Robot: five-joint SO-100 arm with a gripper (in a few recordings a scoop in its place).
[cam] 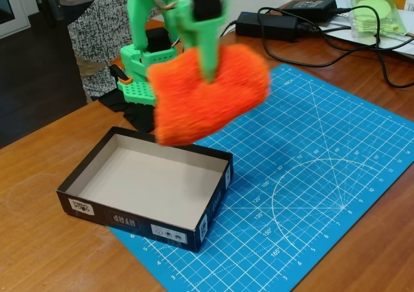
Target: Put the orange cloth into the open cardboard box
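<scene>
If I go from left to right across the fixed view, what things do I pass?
Open cardboard box → orange cloth held up by the green gripper → black power brick → clear bag of pale green things.

The scene is seen from one fixed view, set in front of the desk [45,240] and raised above it, angled down and looking close across the blue cutting mat [310,175] toward the arm's base [139,72] at the far edge.

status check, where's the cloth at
Pincer shut on orange cloth, held in the air. Cloth by far edge of open cardboard box. Box inside bare, nothing blocking.
</scene>
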